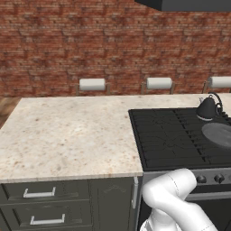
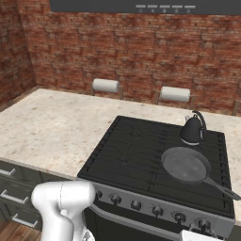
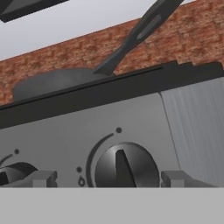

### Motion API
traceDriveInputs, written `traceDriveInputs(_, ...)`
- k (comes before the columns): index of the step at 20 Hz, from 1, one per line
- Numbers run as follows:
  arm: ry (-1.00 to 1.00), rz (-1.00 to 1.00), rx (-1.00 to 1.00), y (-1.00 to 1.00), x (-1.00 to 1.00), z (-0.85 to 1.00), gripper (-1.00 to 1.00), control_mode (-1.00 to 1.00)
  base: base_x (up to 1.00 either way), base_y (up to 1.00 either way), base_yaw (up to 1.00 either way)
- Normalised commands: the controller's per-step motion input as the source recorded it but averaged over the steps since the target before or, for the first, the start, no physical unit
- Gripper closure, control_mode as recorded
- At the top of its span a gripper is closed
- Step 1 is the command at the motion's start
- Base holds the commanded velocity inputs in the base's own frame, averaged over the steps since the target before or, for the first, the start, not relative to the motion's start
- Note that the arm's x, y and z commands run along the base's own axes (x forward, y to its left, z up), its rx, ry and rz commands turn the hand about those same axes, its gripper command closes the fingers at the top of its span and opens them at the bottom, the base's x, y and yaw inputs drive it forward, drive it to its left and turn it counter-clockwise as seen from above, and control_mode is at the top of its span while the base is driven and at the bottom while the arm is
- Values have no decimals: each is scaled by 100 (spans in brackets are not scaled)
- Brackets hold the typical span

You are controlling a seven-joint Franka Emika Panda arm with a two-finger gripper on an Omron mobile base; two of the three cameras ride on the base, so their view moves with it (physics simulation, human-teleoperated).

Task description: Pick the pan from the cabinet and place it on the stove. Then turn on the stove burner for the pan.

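Note:
The pan (image 2: pixel 186 164) lies on the front right burner of the stove (image 2: pixel 127 155), its long handle pointing to the front right; it also sits at the right edge of the left base view as the pan (image 1: pixel 219 134). In the hand view the pan (image 3: pixel 52 81) rises above the stove's steel front (image 3: pixel 57 135). My gripper (image 3: pixel 109 179) is open, close in front of a dark round knob (image 3: pixel 127 168), with one fingertip on either side of it and apart from it. The knob's pointer stands nearly upright. The cabinet is out of view.
A small black kettle (image 2: pixel 192 129) stands on the back right burner behind the pan. A speckled stone counter (image 1: pixel 67 131) stretches left of the stove, with drawers (image 1: pixel 40 194) under it. White stool backs show in front of the brick wall. A range hood (image 2: pixel 141 5) hangs above.

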Motion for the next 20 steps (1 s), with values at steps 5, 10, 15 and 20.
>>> traceDriveInputs(5, 0, 0, -2, -10, 0, 1, -100, -100, 0, 0, 0)
traceDriveInputs(10, 0, 0, 0, -24, 1, 0, -100, -100, 0, 0, 0)
traceDriveInputs(15, 0, 0, 0, -28, 0, 0, -100, -100, 0, 0, 0)
traceDriveInputs(20, 0, 0, 0, -13, 0, 0, -100, -100, 0, 0, 0)
